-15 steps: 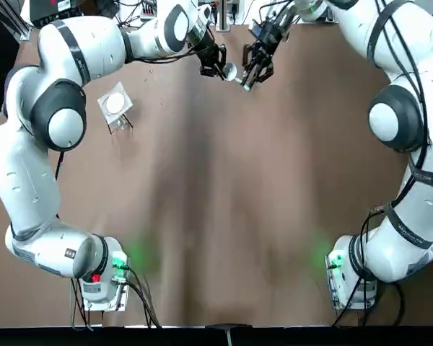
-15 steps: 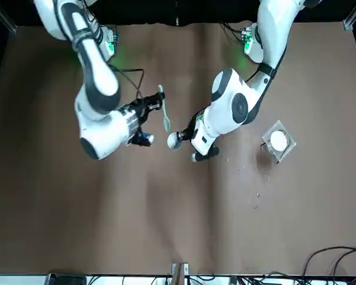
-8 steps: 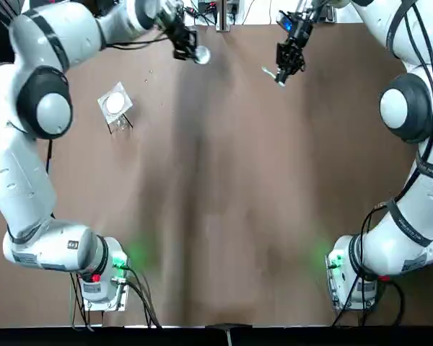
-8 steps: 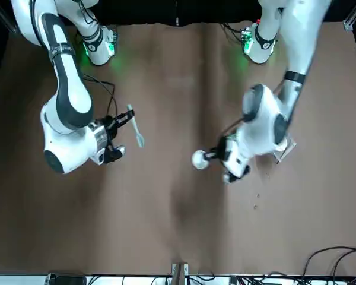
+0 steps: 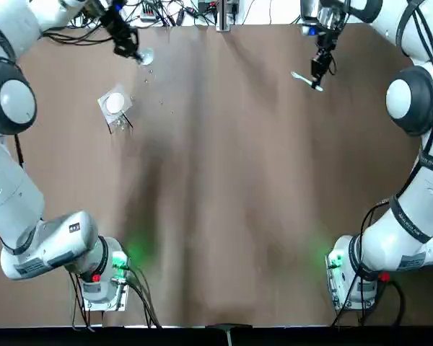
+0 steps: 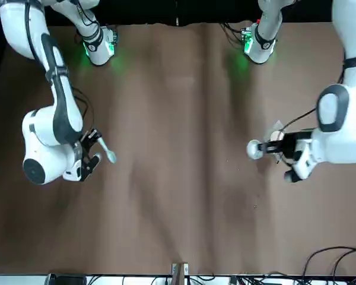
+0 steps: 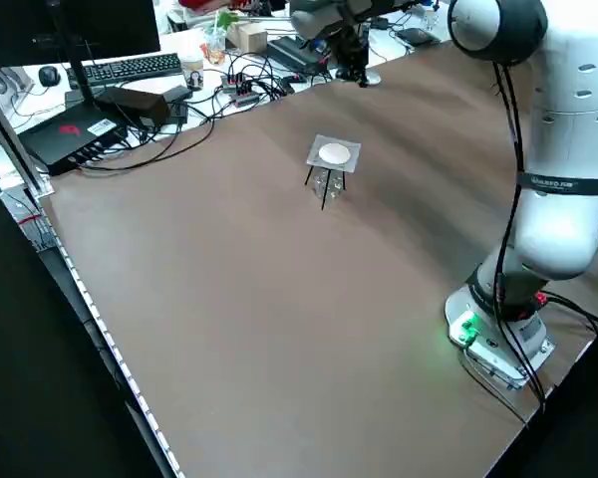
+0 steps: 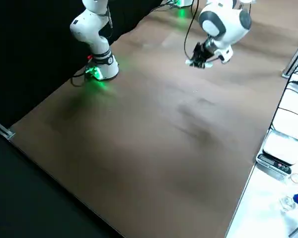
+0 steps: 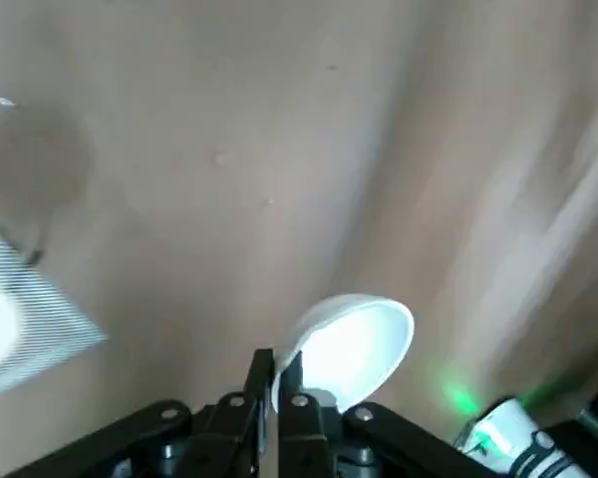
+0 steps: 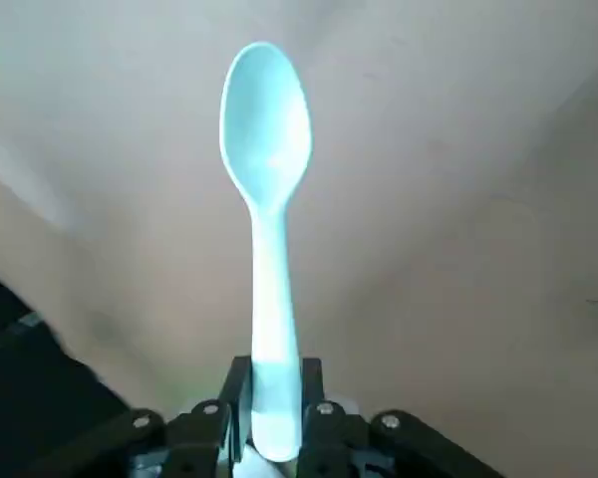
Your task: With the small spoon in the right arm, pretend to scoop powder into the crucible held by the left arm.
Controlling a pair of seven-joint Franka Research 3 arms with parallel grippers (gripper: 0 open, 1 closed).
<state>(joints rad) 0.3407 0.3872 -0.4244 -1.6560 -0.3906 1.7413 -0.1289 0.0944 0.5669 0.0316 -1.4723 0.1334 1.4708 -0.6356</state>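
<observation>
Pale blue small spoon (image 10: 267,179) juts straight out of the right gripper (image 10: 274,386), fingers clamped on its handle, bowl leading, hanging well off to the robot's right of the clear stand with the white disc (image 5: 115,104). The white crucible (image 9: 354,337) is pinched by its rim in the left gripper (image 9: 276,364), fingers closed tight, just beyond that stand over the brown table (image 5: 224,180). Spoon and crucible are well apart

Jaws don't hide the end of the spoon (image 10: 267,179).
</observation>
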